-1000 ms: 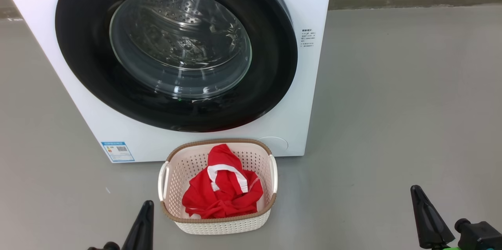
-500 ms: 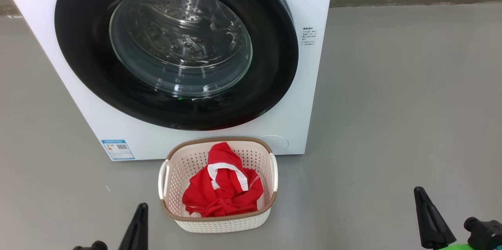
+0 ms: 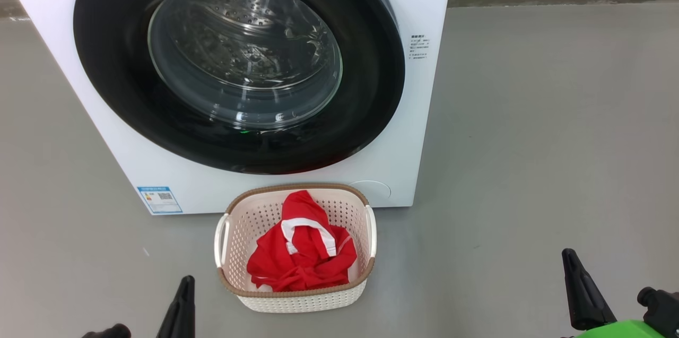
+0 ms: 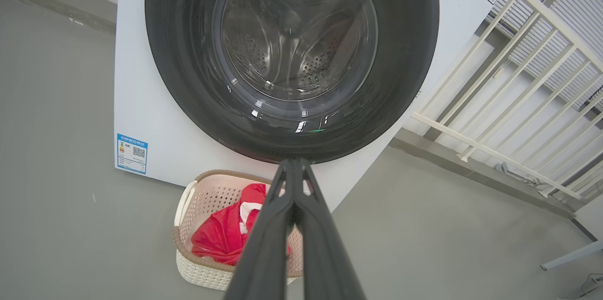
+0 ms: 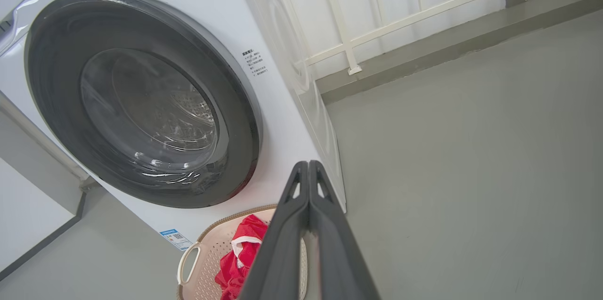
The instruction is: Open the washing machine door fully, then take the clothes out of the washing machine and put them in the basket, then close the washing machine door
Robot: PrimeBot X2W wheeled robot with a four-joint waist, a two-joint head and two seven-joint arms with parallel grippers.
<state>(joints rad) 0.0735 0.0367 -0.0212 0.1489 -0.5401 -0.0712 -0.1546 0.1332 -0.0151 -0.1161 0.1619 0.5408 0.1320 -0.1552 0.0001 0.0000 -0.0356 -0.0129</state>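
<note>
Two grippers hang low at the near edge of the head view. The left gripper (image 3: 186, 279) and the right gripper (image 3: 567, 253) each have their long dark fingers pressed together with nothing between them, both well apart from any task item. Between them, a little farther out on the grey concrete floor (image 3: 530, 141), stands the small cream-white perforated plastic basket (image 3: 297, 303) with its brown woven-look rim. The bright red fabric clothes (image 3: 302, 258) with white trim bands lie heaped inside it. Just behind the basket rises the big white boxy washing machine (image 3: 414, 131). Its large round glossy black door (image 3: 106, 62) lies flat against the front, and the steel perforated drum (image 4: 311, 64) seen through the glass shows no red cloth. A white slatted railing (image 4: 490, 153) runs beyond the machine. By the look of it all three steps are finished, so the next move calls for little beyond keeping both arms clear, though whether the latch has caught cannot be told.
</note>
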